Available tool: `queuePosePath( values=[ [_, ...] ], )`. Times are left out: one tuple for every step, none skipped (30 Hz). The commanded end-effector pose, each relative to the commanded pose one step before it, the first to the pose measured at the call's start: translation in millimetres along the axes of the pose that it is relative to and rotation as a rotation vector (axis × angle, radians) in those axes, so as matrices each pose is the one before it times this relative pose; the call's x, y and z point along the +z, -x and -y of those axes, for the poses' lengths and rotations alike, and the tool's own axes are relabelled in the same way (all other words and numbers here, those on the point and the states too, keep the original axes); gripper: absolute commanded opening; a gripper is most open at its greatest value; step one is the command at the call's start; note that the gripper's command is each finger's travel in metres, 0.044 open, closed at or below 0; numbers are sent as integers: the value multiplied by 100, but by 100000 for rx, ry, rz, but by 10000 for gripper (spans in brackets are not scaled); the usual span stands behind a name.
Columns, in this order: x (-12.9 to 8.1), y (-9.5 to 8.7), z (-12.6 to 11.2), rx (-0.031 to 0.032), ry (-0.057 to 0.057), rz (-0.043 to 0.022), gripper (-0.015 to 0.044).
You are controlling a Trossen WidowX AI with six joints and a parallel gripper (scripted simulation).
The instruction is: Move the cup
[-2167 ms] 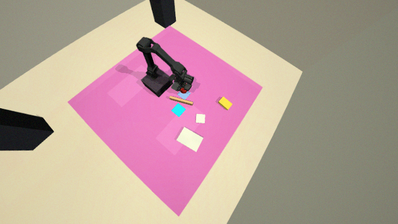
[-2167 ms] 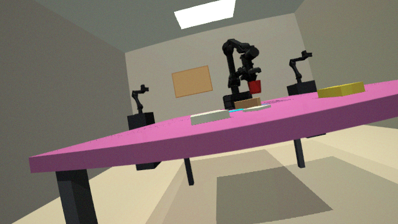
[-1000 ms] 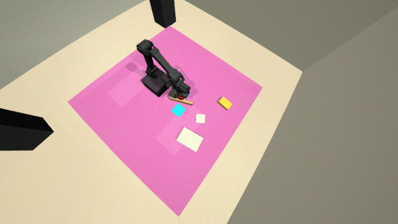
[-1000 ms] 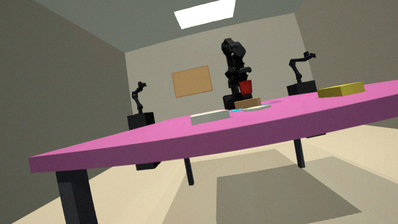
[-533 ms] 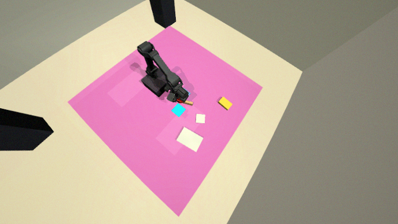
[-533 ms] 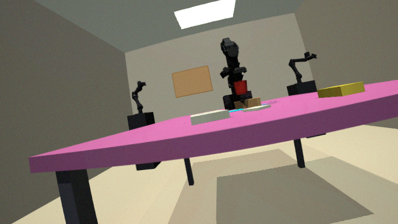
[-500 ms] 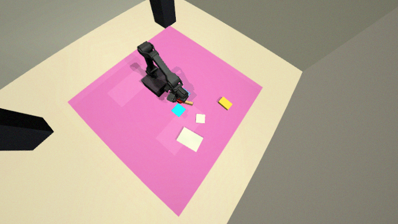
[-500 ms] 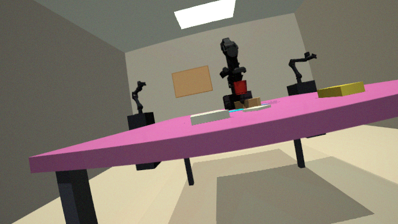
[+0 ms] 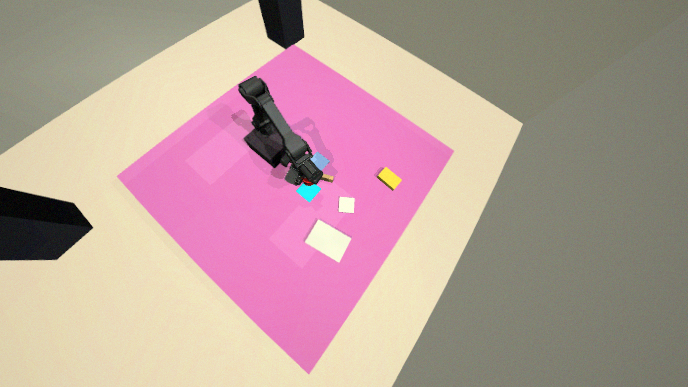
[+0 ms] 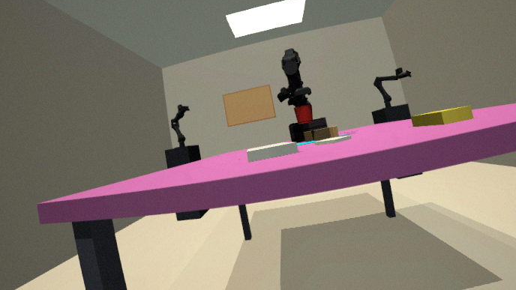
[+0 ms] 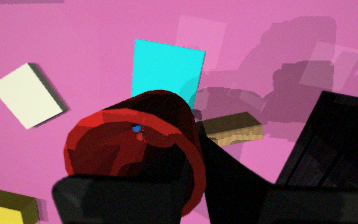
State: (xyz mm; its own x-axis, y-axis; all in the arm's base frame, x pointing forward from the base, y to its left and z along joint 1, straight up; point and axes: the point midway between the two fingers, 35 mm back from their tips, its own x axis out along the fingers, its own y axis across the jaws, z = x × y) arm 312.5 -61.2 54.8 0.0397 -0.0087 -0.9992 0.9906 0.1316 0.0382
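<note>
My gripper (image 9: 305, 175) (image 10: 300, 98) (image 11: 193, 139) is shut on the red cup (image 9: 306, 180) (image 10: 303, 114) (image 11: 125, 150) and holds it upright above the table. A blue marble (image 11: 136, 128) and a red marble (image 11: 141, 135) lie inside the cup. The cyan pad (image 9: 308, 192) (image 10: 306, 142) (image 11: 167, 70) lies just ahead of the cup; in the wrist view the cup's rim overlaps its near edge. The light blue pad (image 9: 320, 160) lies behind, beside the arm. A wooden bar (image 9: 328, 177) (image 10: 321, 133) (image 11: 232, 129) lies between the two pads, right of the cup.
A small white block (image 9: 346, 204) (image 10: 332, 139) (image 11: 29, 95) and a large white block (image 9: 328, 239) (image 10: 271, 150) lie beyond the cyan pad. A yellow block (image 9: 389, 178) (image 10: 441, 115) (image 11: 15, 206) lies off to the side. The arm's black base (image 9: 263, 145) (image 11: 320, 150) stands close behind.
</note>
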Motion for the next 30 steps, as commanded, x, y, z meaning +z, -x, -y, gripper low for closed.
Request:
queuePosePath(
  values=[
    [927, -314, -210, -804, 348, -757, 0],
    [266, -10, -49, 4, 1, 23, 0],
    [268, -11, -46, 3, 1, 23, 0],
    [268, -11, -44, 3, 1, 23, 0],
    [216, -9, -33, 2, 0, 18, 0],
    [-2, -26, -1, 0, 0, 0, 0],
    [-2, -55, -2, 0, 0, 0, 0],
    [0, -85, -3, 0, 0, 0, 0],
    [3, -115, -4, 0, 0, 0, 0],
    [6, -137, -3, 0, 0, 0, 0],
    [7, -160, -4, 0, 0, 0, 0],
    [9, -177, -7, 0, 0, 0, 0],
    [10, -189, -10, 0, 0, 0, 0],
    [12, -202, -13, 0, 0, 1, 0],
    [14, -197, -13, 0, 0, 1, 0],
    [14, -192, -14, 0, 0, 1, 0],
    [14, -189, -14, 0, 0, 1, 0],
    [13, -187, -14, 0, 0, 1, 0],
    [13, -187, -12, 0, 0, 1, 0],
    [12, -188, -11, 0, 0, 1, 0],
    [11, -189, -9, 0, 0, 1, 0],
    [11, -190, -8, 0, 0, 0, 0],
    [10, -191, -7, 0, 0, 0, 0],
    [9, -191, -6, 0, 0, 0, 0],
    [8, -191, -5, 0, 0, 0, 0],
    [8, -191, -4, -1, 0, 0, 0],
    [7, -191, -3, -1, 0, 0, 0],
    [6, -190, -2, -1, 0, 0, 0],
    [5, -190, -1, -1, 0, 0, 0],
    [4, -190, 0, -1, 0, 0, 0]
  ],
)
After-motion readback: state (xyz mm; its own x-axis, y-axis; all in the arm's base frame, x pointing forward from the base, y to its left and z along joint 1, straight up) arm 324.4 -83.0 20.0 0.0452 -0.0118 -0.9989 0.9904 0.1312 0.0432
